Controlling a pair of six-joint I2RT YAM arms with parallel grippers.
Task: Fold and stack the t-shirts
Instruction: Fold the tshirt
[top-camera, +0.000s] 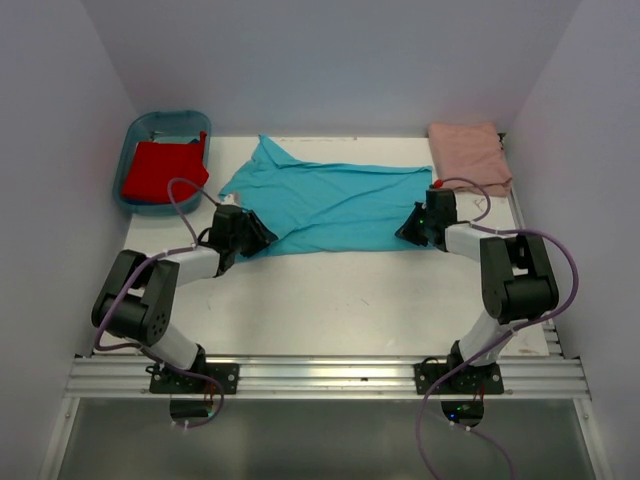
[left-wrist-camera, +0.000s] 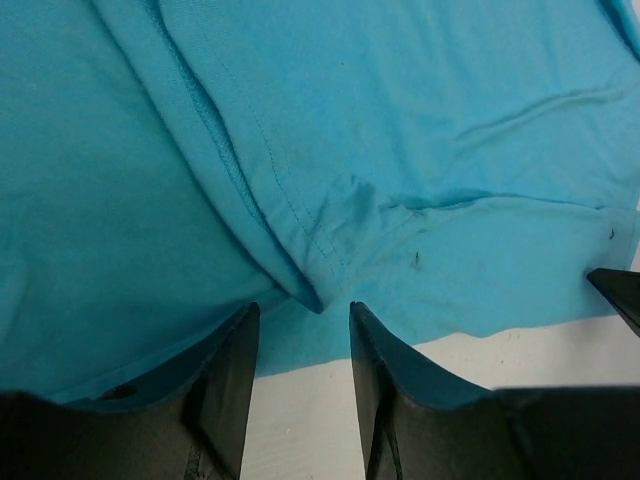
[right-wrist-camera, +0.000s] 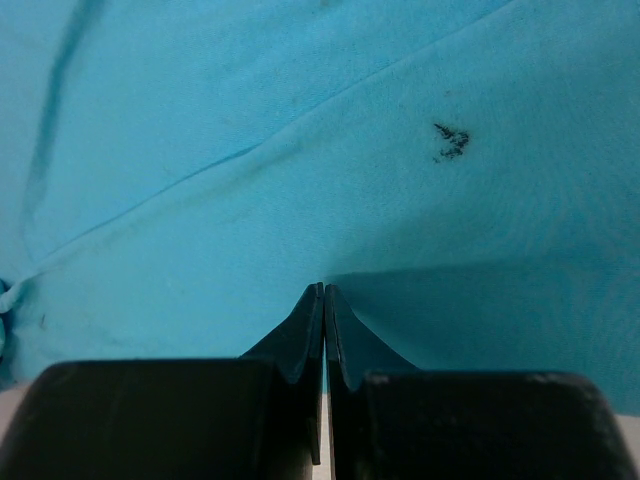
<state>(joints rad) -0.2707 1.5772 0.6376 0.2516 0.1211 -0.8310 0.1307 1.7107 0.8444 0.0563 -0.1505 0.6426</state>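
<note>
The turquoise t-shirt (top-camera: 330, 205) lies spread flat across the middle of the table, with a sleeve pointing to the far left. My left gripper (top-camera: 262, 235) is open at its near left corner. In the left wrist view (left-wrist-camera: 300, 310) the jaws straddle a folded hem point of the shirt (left-wrist-camera: 400, 120) without closing on it. My right gripper (top-camera: 410, 228) is at the shirt's near right edge. In the right wrist view (right-wrist-camera: 323, 288) it is shut, with a thin strip of the turquoise cloth (right-wrist-camera: 300, 150) between the fingers. The red t-shirt (top-camera: 160, 170) lies crumpled in the tub. The salmon-pink t-shirt (top-camera: 468, 155) lies folded at the far right.
The blue plastic tub (top-camera: 135, 135) stands at the far left corner against the wall. White walls close in the table on the left, right and back. The bare white tabletop (top-camera: 340, 300) stretches between the shirt and the arm bases.
</note>
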